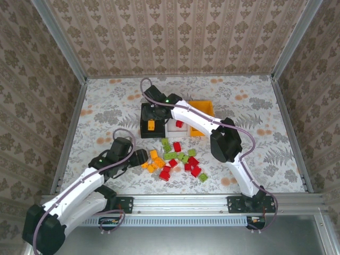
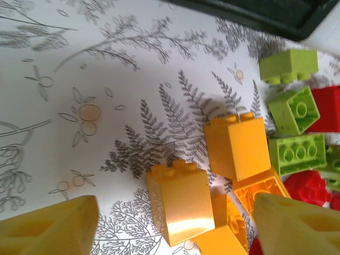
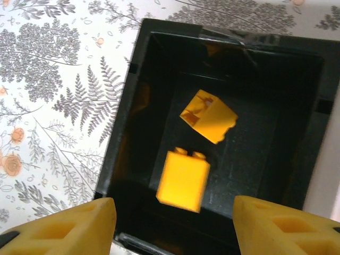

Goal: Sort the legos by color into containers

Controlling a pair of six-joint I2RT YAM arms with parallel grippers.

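Right wrist shows two orange bricks (image 3: pixel 183 180) in the black bin (image 3: pixel 130 138), overhead perhaps one; both jaws released.

The counter (image 1: pixel 106 106) is white, printed with grey ferns, leaves and small orange blossoms. The wallpaper (image 1: pixel 175 37) is beige with a brown damask pattern. There is a black bin (image 1: pixel 144 132), a white bin (image 1: pixel 171 129) and an orange-yellow bin (image 1: pixel 204 108). The loose legos (image 1: pixel 178 159) are red, light green and orange-yellow. The two bricks (image 3: pixel 208 116) in the black bin are orange-yellow, and the brick (image 1: pixel 179 124) in the white bin is red. The arms (image 1: pixel 85 186) are white with black joints. The left end effector (image 2: pixel 172 228) and right end effector (image 3: pixel 172 223) have yellow fingers (image 2: pixel 48 231)
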